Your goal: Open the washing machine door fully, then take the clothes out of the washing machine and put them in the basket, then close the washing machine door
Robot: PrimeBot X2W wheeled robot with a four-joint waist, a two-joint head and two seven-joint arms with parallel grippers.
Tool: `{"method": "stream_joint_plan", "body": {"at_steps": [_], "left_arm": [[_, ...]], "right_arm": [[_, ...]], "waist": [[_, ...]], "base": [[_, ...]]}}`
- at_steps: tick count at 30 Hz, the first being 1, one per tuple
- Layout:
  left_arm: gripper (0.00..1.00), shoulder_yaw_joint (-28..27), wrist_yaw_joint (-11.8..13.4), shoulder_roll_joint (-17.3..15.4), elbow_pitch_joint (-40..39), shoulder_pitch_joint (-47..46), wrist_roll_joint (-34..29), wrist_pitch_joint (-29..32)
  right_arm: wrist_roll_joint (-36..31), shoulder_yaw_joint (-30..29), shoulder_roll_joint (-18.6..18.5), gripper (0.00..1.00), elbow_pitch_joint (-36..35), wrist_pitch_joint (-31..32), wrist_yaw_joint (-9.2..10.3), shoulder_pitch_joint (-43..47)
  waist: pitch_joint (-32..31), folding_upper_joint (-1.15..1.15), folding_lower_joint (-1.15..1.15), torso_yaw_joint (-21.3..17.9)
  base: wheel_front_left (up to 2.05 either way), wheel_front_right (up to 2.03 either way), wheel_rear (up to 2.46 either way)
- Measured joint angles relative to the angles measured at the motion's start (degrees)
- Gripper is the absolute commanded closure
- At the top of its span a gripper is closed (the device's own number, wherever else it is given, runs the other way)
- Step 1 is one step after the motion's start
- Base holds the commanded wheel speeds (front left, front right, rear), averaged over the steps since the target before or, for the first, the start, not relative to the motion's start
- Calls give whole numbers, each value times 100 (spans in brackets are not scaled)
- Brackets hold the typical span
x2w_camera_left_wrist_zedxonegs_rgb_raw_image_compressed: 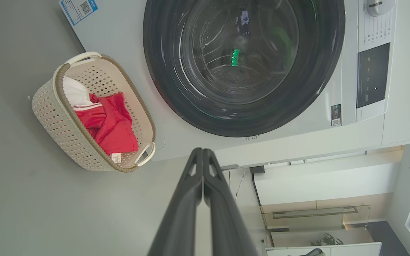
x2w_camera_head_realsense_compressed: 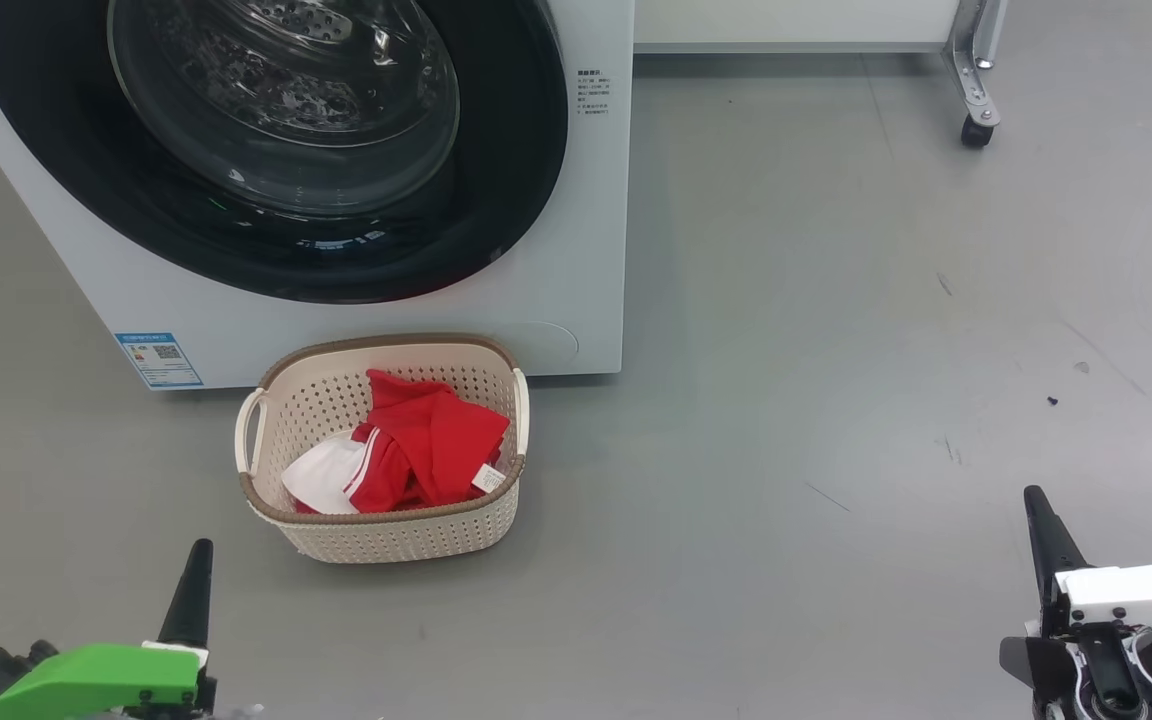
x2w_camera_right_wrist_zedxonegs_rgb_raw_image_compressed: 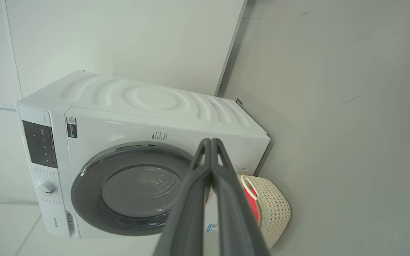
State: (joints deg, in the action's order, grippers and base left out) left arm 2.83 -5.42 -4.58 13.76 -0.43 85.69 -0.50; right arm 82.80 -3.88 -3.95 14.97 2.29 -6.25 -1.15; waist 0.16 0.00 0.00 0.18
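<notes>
head view: left gripper (x2w_camera_head_realsense_compressed: 200, 552) and right gripper (x2w_camera_head_realsense_compressed: 1036, 500) are seen pressed together, nothing held, over the grey floor (x2w_camera_head_realsense_compressed: 836, 350). the clothes (x2w_camera_head_realsense_compressed: 431, 440) are piled in the basket (x2w_camera_head_realsense_compressed: 386, 542), set just in front of the washing machine (x2w_camera_head_realsense_compressed: 596, 200). the washing machine door (x2w_camera_head_realsense_compressed: 506, 200) is shut, top cut off.
left wrist view: fingers (x2w_camera_left_wrist_zedxonegs_rgb_raw_image_compressed: 183, 199) are closed on nothing. drum contents are obscured by glass reflections.
right wrist view: fingers (x2w_camera_right_wrist_zedxonegs_rgb_raw_image_compressed: 190, 199) are together, empty. the clothes are partly hidden behind them.
</notes>
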Motion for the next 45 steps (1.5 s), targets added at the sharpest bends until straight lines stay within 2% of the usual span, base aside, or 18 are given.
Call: {"method": "stream_joint_plan", "body": {"at_steps": [14,45], "left_arm": [[100,-211,-103,-32,91,-201,978,256],[100,-248,-144,-35,189,-222,1003,294]], "right_arm": [[954,-240,67,100,77,282,-56,-221],[991,-270,75,100,88,297,-71,-221]], "waist": [[0,0,0,-19],[0,0,0,-19]], "base": [[0,0,0],[0,0,0]]}}
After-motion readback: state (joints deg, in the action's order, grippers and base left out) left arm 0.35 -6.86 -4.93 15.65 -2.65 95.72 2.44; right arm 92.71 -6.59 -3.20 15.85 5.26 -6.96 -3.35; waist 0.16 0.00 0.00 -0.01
